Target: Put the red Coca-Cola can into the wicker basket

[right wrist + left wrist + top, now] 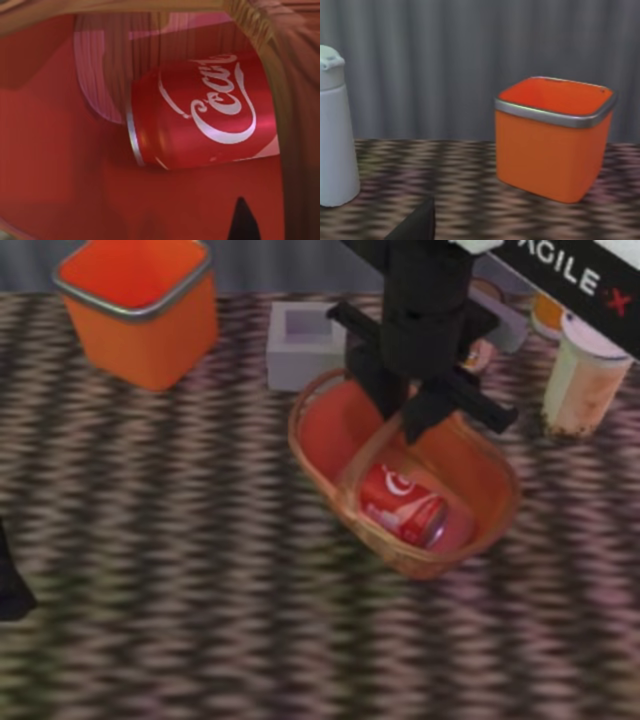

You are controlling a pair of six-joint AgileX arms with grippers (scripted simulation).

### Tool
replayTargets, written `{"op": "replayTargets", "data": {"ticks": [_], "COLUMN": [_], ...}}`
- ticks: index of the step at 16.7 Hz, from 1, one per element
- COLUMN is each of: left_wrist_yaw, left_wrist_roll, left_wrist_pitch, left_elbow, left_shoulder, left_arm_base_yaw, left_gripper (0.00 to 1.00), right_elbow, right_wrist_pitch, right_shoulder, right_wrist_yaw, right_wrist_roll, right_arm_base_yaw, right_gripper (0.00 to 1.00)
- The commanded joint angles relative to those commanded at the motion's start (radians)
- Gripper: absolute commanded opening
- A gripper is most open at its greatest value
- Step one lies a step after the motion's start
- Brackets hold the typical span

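Observation:
The red Coca-Cola can (403,504) lies on its side inside the wicker basket (500,508), on the near side of the arched handle (362,455). My right gripper (402,415) hangs open just above the basket's far half, apart from the can. In the right wrist view the can (200,115) rests on the basket's reddish floor (60,150), and one dark fingertip (242,222) shows with nothing against it. My left gripper (10,590) is parked at the table's left edge; one of its fingers (417,225) shows over bare cloth.
A square orange bin (140,310) with a metal rim stands at the back left. A white box (305,340) sits just behind the basket. A pale lidded cup (583,380) stands at the back right. The left wrist view shows a white bottle (335,135).

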Motion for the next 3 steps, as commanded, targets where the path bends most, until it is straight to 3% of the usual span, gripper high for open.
{"op": "replayTargets", "data": {"ticks": [3], "left_wrist_yaw": [0.0], "left_wrist_roll": [0.0], "left_wrist_pitch": [0.0], "left_elbow": [0.0], "left_shoulder": [0.0], "left_arm_base_yaw": [0.0], "left_gripper": [1.0], "right_elbow": [0.051], "right_wrist_pitch": [-0.052], "right_shoulder": [-0.003], "right_wrist_yaw": [0.0], "right_wrist_roll": [-0.013], "right_arm_base_yaw": [-0.008], "right_gripper": [0.0]}}
